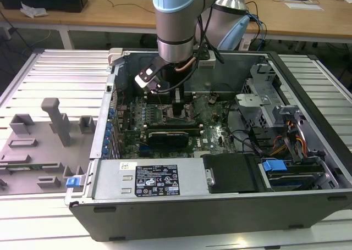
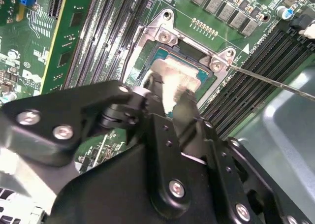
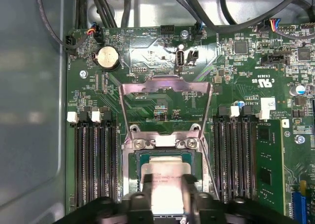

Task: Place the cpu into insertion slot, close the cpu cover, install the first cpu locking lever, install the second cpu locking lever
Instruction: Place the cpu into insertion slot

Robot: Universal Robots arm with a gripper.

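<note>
Fingers (image 3: 191, 197) pinch the square silver-grey metal cpu (image 3: 165, 177).
It sits at the silver-rimmed insertion slot (image 3: 129, 184), twelve o'clock from the exterior view's long black card (image 1: 170, 134); thin silver cpu cover (image 3: 165, 84) raised.

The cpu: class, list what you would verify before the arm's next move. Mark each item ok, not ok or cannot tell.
1. The cpu cover is swung open, clear of the insertion slot: ok.
2. The tool grips the cpu from two sides: ok.
3. The cpu lies over the slot's opening, in both wrist views: ok.
4. The cpu is fully seated and flat: cannot tell.
5. The locking lever is released and not lying across the slot: ok.
</note>
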